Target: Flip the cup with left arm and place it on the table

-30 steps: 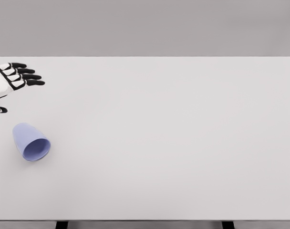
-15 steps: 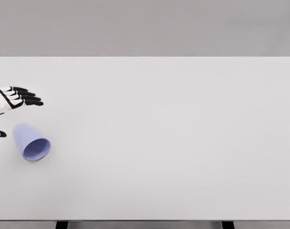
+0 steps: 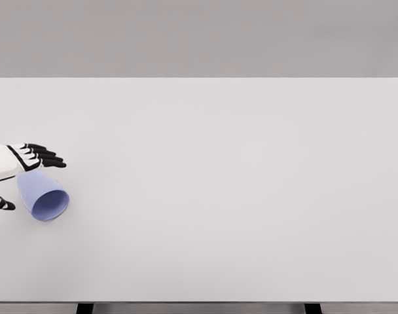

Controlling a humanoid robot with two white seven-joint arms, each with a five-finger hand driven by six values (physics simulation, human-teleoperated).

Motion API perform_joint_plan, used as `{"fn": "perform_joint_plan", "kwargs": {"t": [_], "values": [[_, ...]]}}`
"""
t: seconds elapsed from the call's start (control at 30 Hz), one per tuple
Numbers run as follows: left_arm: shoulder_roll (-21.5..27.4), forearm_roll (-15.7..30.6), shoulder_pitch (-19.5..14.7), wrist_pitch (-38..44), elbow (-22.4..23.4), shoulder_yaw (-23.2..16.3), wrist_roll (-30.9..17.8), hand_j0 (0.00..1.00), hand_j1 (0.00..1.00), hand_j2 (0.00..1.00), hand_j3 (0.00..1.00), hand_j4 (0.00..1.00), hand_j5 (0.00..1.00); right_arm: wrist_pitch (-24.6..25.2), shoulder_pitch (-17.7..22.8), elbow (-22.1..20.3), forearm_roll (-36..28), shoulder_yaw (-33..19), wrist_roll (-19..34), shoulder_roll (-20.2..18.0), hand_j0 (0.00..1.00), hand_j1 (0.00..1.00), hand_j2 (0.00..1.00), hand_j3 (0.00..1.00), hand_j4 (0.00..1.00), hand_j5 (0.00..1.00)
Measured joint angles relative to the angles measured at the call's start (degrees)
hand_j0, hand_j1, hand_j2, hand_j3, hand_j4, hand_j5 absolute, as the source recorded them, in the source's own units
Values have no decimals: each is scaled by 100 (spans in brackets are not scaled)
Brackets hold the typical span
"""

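Note:
A pale blue cup [image 3: 43, 195] lies on its side near the left edge of the white table [image 3: 238, 183], its open mouth facing the front right. My left hand [image 3: 21, 176] enters at the left edge. Its black fingers [image 3: 45, 157] stretch out just above the cup's far side, and the thumb [image 3: 2, 203] shows on the near side left of the cup. The hand is open and brackets the closed end of the cup without grasping it. The right arm does not show.
The table's front edge runs along the bottom of the picture, with two dark legs [image 3: 84, 307] showing under it. A plain grey wall stands behind the table.
My left hand has come down toward the front from the far left of the table, and its fingers now reach over the cup. The cup has stayed put.

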Motion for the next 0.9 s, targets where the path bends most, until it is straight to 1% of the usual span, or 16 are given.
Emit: {"fn": "perform_joint_plan", "kwargs": {"t": [0.27, 0.9], "values": [[-334, -134, -9, 0, 113, -66, -23, 100, 100, 100, 100, 100, 100, 0, 0, 0, 0, 0, 0, 0, 100, 100, 100, 100, 100, 100], [-624, -422, -9, 0, 566, -162, -39, 100, 100, 100, 100, 100, 100, 0, 0, 0, 0, 0, 0, 0, 100, 100, 100, 100, 100, 100]]}}
